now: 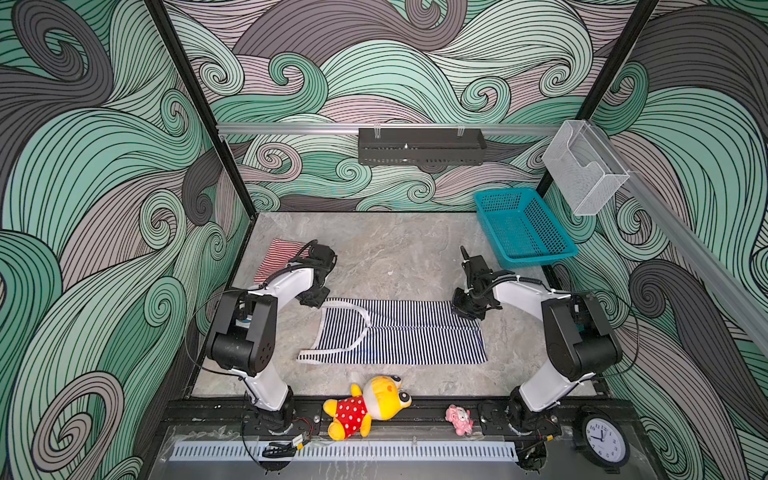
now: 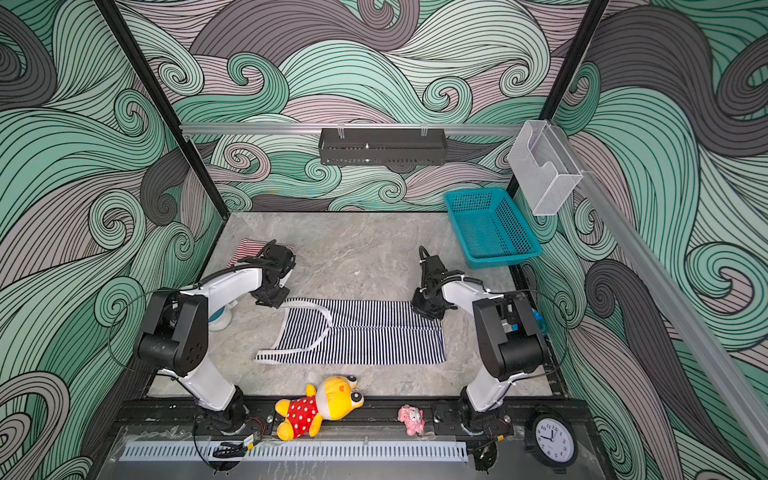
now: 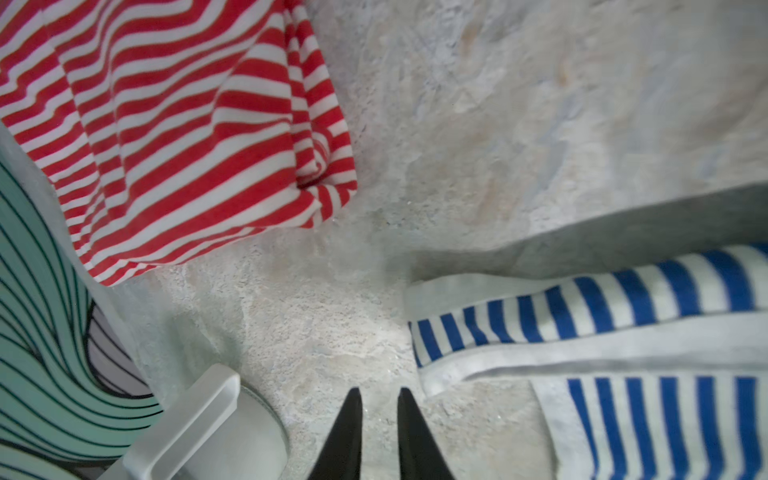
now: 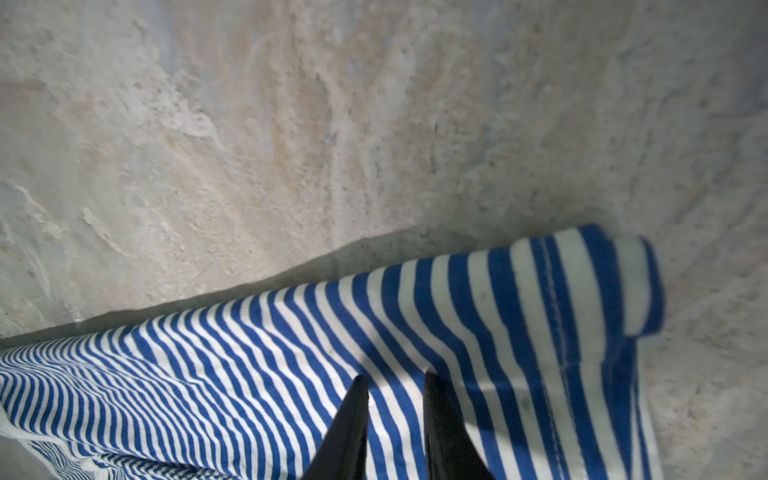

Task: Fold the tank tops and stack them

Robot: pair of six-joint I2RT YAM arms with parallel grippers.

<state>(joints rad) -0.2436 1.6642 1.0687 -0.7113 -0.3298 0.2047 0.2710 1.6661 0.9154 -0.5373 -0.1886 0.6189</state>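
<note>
The navy-and-white tank top [image 1: 399,334] [image 2: 361,334] lies folded lengthwise across the middle of the table in both top views, straps to the left. The red-and-white tank top [image 1: 277,253] [image 2: 245,248] sits folded at the back left, partly hidden by the left arm. My left gripper [image 1: 311,301] [image 3: 379,392] hovers just off the navy top's far strap [image 3: 582,303]. It is narrowly open, with only bare table between the fingers. My right gripper [image 1: 465,313] [image 4: 395,376] is over the navy top's [image 4: 291,353] far right hem corner, with its jaws slightly apart above flat cloth.
A teal basket [image 1: 523,226] stands at the back right. A yellow plush toy in a red dotted dress [image 1: 365,407], a small pink toy [image 1: 459,419] and a clock [image 1: 604,440] line the front rail. A white object [image 2: 220,319] sits under the left arm.
</note>
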